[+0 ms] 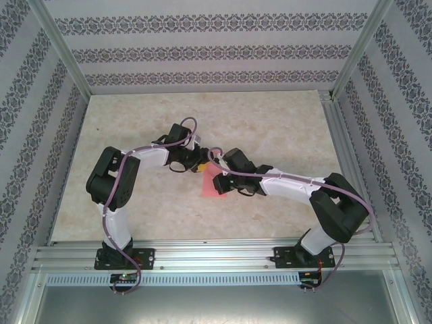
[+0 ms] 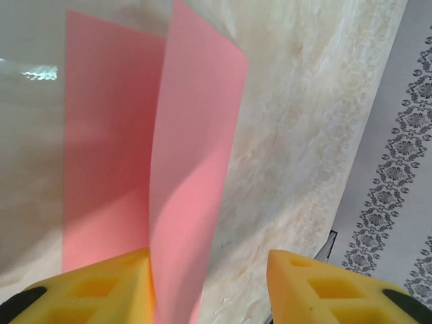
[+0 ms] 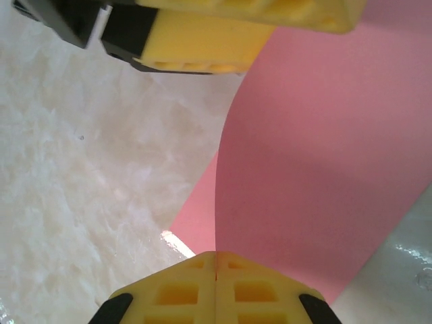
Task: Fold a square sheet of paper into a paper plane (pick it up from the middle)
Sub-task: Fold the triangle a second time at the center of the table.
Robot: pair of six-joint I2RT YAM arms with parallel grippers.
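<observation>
Pretty plain setup: a glossy beige marble-look tabletop (image 1: 135,202), boxed in by white walls with grey floral-striped wallpaper (image 1: 202,54), silver aluminium frame posts (image 1: 64,47) in the corners, and a slotted aluminium rail (image 1: 216,255) along the near edge.

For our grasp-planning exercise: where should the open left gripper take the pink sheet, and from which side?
Probably the raised flap of the square sheet of paper, edge-on, a finger on each face: it stands off the table, the right gripper pinching it.
</observation>
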